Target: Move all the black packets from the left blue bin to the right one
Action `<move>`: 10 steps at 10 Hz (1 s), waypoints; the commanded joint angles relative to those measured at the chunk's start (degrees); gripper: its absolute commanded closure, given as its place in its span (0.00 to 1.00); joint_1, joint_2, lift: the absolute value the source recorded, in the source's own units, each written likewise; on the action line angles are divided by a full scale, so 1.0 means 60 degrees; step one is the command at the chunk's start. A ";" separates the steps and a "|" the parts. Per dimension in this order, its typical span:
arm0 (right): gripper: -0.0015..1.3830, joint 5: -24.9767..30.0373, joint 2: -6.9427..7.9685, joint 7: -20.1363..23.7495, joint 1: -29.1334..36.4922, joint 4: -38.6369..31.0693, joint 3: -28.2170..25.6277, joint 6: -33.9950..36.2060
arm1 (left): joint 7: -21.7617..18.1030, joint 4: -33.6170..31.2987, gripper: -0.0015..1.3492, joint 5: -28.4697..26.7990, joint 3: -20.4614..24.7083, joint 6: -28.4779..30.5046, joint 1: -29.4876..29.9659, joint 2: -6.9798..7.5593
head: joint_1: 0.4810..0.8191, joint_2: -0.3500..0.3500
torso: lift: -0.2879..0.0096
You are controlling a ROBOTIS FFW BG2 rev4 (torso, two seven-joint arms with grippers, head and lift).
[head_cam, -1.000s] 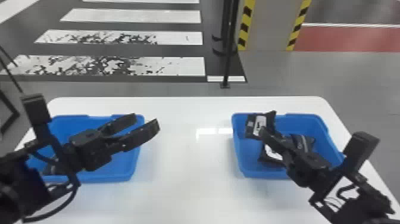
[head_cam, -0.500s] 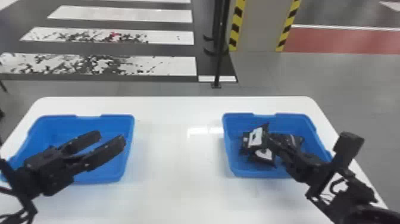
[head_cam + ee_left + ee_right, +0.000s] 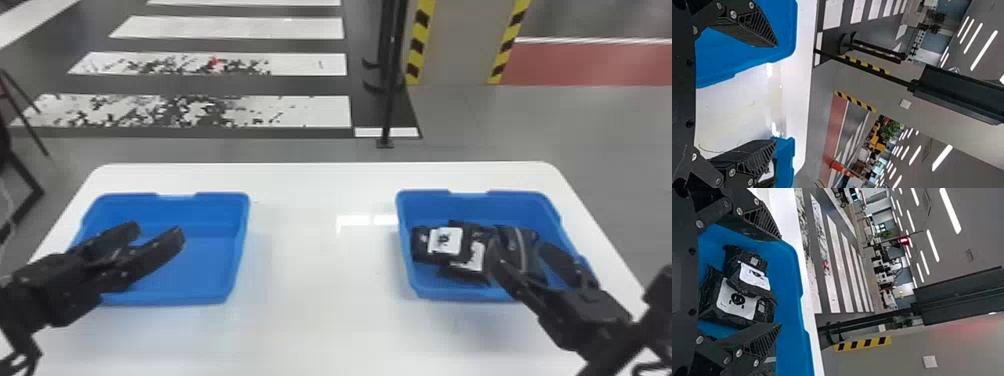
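1. Several packets (image 3: 443,241) lie in the right bin (image 3: 492,209), at middle right of the head view.
2. The left gripper (image 3: 156,230), above the left bin (image 3: 200,260) at middle left, is wide; the right gripper (image 3: 519,247) is also wide.
3. The moving seems far from finished; the left bin looks empty, but the left gripper hides part of its bin.

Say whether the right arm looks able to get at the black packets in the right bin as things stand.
Probably yes: its gripper hangs open over the right bin, and nothing seems to block the black packets.
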 commanded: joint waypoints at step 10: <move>0.11 -0.0580 0.0346 -0.0382 0.2766 -0.1817 0.1006 -0.1096 | 0.0410 0.2555 0.15 -0.4082 0.0879 0.3051 -0.2680 0.0548 | 0.63 0.97 | 0.50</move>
